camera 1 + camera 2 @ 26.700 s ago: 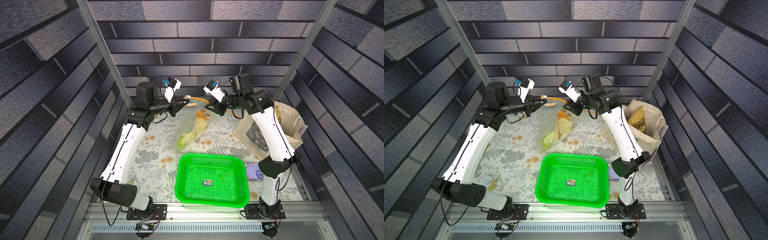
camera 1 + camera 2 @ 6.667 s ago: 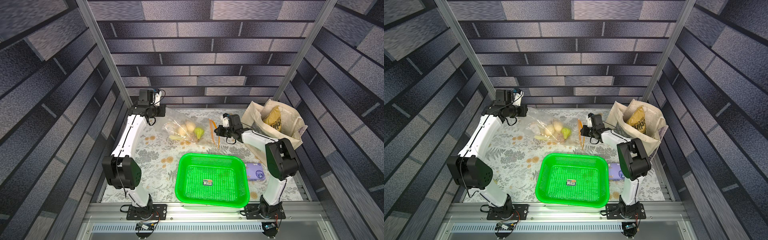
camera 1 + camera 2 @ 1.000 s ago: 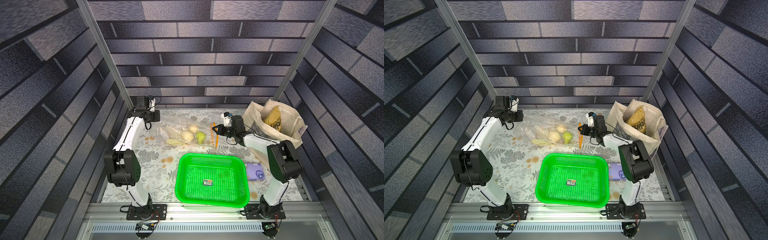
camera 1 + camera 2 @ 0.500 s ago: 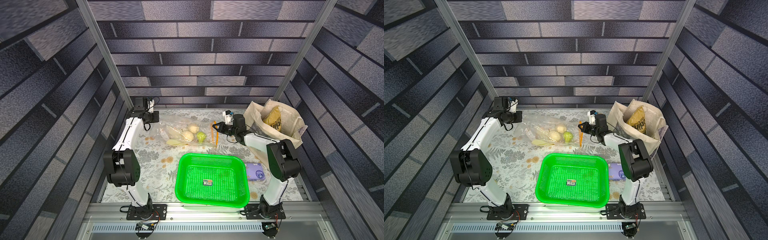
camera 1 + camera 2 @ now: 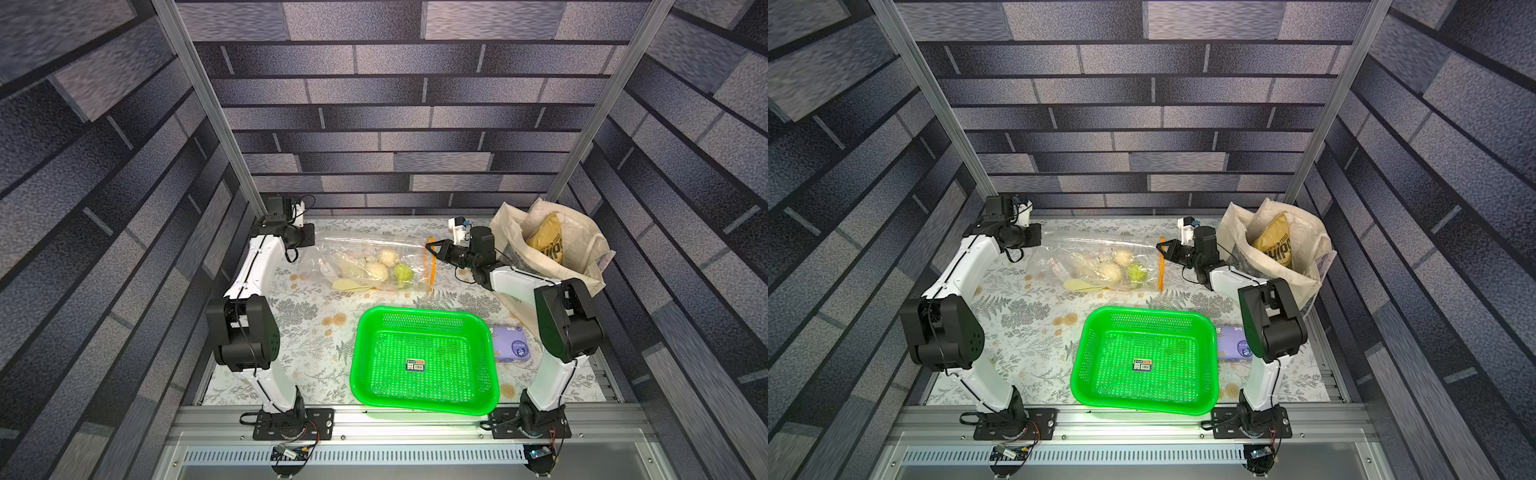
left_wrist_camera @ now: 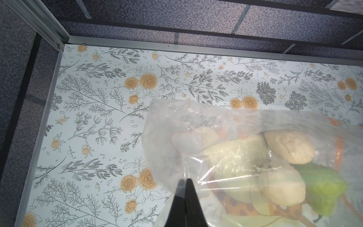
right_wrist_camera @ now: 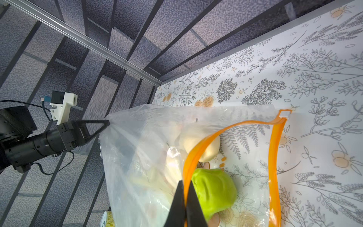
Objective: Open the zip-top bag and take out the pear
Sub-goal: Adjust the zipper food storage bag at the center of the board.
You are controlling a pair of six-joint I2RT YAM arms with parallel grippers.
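The clear crinkly zip-top bag [image 5: 357, 257] lies at the back of the table in both top views, stretched between my two grippers. Its orange zip strip [image 7: 275, 157] gapes in a wide loop. My left gripper [image 6: 185, 179] is shut on the plastic at the bag's closed end, also seen from the right wrist [image 7: 107, 122]. My right gripper [image 7: 184, 181] is shut on one lip of the orange strip. Just inside the mouth sits a light green lumpy fruit, the pear [image 7: 214, 190] [image 5: 402, 273], beside several pale round items [image 6: 288, 146].
A green mesh basket [image 5: 424, 316] stands at the front middle. A cream tote bag [image 5: 586, 253] holding a yellow chip bag [image 5: 546, 241] stands at the back right, behind my right arm. A purple packet [image 5: 511, 347] lies right of the basket.
My left gripper has shut on the bag's closed end. The right gripper, still holding the zip strip, has shifted slightly toward the back, and the bag is drawn tauter between them.
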